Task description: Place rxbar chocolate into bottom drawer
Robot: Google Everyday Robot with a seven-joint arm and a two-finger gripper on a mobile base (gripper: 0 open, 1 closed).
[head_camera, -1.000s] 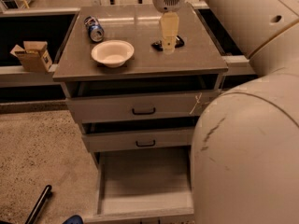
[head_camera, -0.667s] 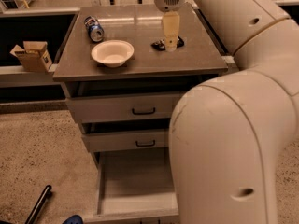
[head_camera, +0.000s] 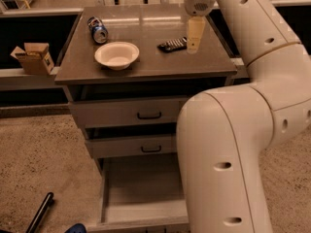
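Caught gripper [head_camera: 196, 47] hanging point-down over right side of cabinet top [head_camera: 146, 68], tip just beside right end of rxbar chocolate [head_camera: 172, 44]. Could not tell whether claw wide, narrow or clamped. Found bar lying flat, right of white bowl [head_camera: 116, 55], blue can [head_camera: 98, 29] behind. Saw bottom drawer [head_camera: 141, 198] pulled open below upper drawers [head_camera: 121, 113].

Cream hand [head_camera: 193, 48] beside black, pale-marked rxbar chocolate [head_camera: 171, 45]; bottom drawer [head_camera: 141, 198] grey; soda can [head_camera: 98, 29] perhaps blue

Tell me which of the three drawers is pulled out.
The bottom drawer, floor exposed; the two handled drawers above sit back. The gripper hovers by the rxbar chocolate on top.
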